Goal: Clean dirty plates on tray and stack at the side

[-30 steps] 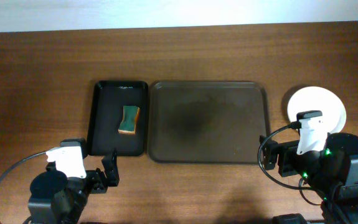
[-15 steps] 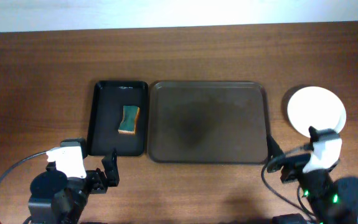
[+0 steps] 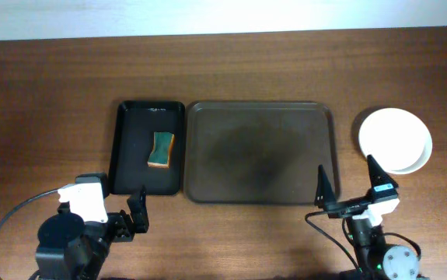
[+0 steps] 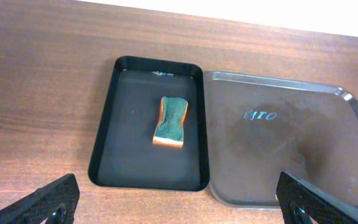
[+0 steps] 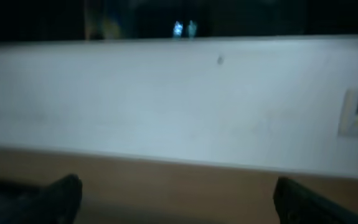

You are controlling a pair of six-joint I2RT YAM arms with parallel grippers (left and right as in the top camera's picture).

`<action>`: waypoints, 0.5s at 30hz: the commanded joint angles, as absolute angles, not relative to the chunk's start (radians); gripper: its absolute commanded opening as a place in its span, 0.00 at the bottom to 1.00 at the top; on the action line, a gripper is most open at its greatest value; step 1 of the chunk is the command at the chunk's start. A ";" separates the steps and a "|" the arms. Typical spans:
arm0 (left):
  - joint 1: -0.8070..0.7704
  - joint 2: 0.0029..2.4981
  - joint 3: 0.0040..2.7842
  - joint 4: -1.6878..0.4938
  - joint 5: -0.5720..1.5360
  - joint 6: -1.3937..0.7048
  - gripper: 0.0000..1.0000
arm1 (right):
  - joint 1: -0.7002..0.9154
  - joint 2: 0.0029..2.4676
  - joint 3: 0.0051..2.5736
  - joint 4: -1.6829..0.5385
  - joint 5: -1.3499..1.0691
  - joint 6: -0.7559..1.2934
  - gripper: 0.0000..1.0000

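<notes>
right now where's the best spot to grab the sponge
Pinch the sponge across its narrow waist, from straight above. It lies flat in the black tray, green side up, long sides clear of the walls, so a top-down pinch should fit.

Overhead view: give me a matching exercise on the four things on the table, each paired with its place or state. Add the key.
Things
1. sponge
2. white plates
3. brown tray
4. black tray

Places or states
A. on the bare tabletop, to the right of both trays
B. in the middle of the row, with nothing on it
C. furthest left, next to the larger tray
D. lying inside the narrower tray

Pairs: 1-D, 2-A, 3-B, 4-C
</notes>
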State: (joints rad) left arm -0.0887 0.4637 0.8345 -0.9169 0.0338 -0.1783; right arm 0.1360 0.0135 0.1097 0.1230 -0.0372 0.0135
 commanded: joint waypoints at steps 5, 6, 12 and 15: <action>-0.092 0.459 0.829 -0.914 0.030 -0.163 1.00 | 0.142 0.003 0.006 0.126 0.012 -0.054 0.99; -0.092 0.459 0.829 -0.914 0.030 -0.163 1.00 | 0.142 0.003 0.006 0.088 0.011 -0.066 0.99; -0.092 0.459 0.829 -0.914 0.030 -0.163 1.00 | 0.142 0.003 0.006 -0.081 0.006 -0.072 0.99; -0.092 0.459 0.829 -0.914 0.030 -0.163 1.00 | 0.142 0.004 0.006 -0.081 0.005 -0.071 0.99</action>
